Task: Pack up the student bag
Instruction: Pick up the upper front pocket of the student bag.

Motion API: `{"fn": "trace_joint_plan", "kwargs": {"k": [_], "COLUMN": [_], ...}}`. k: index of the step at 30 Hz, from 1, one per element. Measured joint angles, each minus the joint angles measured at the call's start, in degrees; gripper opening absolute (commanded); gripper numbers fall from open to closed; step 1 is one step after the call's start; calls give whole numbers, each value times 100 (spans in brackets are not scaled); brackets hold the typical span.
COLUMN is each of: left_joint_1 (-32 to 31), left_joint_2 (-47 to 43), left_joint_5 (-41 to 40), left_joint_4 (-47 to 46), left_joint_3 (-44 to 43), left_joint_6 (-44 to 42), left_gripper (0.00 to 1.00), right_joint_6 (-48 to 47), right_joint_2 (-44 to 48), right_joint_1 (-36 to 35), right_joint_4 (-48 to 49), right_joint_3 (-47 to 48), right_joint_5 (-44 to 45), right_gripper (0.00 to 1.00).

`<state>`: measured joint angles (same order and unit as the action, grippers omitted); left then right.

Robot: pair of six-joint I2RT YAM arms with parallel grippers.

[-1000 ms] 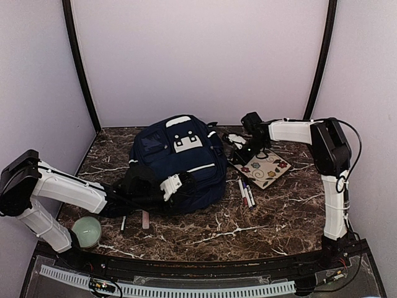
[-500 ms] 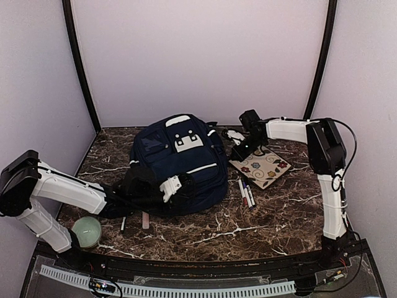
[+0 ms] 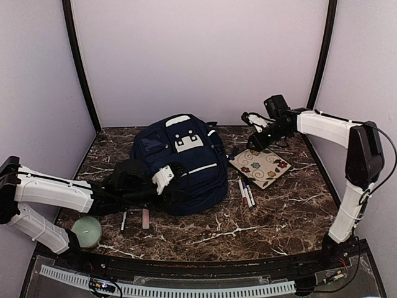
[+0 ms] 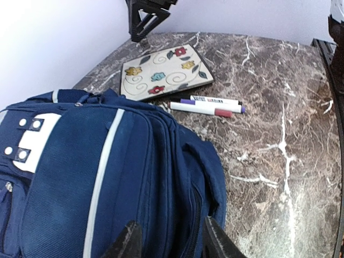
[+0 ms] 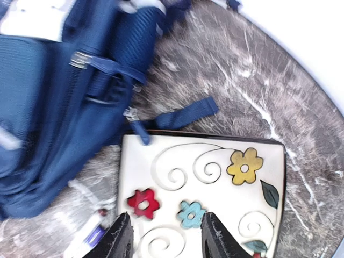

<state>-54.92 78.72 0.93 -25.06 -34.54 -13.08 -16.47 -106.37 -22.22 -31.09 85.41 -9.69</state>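
The student bag [image 3: 180,164] lies directly under the left gripper [image 4: 171,244], with its side seam between the two fingers, which are spread apart. The left arm stretches low across the table.

Count: one bag, one flowered notebook [image 5: 215,177], three markers [image 3: 245,193].

The right gripper [image 5: 166,236], fingers apart and empty, hangs over the notebook on a raised, outstretched arm.

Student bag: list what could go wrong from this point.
1. The left gripper is at the student bag's side. A pull may drag the whole bag into the markers beside it rather than open it.
2. The floral pad lies flat under the open right gripper, so pinching it may fail, and a bag strap at its corner could snag.
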Motion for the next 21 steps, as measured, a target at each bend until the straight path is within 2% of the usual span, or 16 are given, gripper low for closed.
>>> {"fn": "trace_joint_plan", "kwargs": {"k": [6, 11, 21], "left_joint_1": [-2, 0, 0], "left_joint_2": [-651, -614, 1268], "left_joint_5": [-584, -1200, -1650], "left_joint_4": [321, 662, 1910], "left_joint_3": [-219, -658, -2138], "left_joint_6": [52, 35, -223], "left_gripper": [60, 63, 58], "right_joint_6": [-131, -376, -535], "right_joint_2": [1038, 1499, 1928], "right_joint_1": [-17, -17, -24], "right_joint_4": [-125, -339, -365], "right_joint_3": [-599, -1130, -1784], "right_joint_5": [-490, -979, -1246], "right_gripper": [45, 45, 45]}}
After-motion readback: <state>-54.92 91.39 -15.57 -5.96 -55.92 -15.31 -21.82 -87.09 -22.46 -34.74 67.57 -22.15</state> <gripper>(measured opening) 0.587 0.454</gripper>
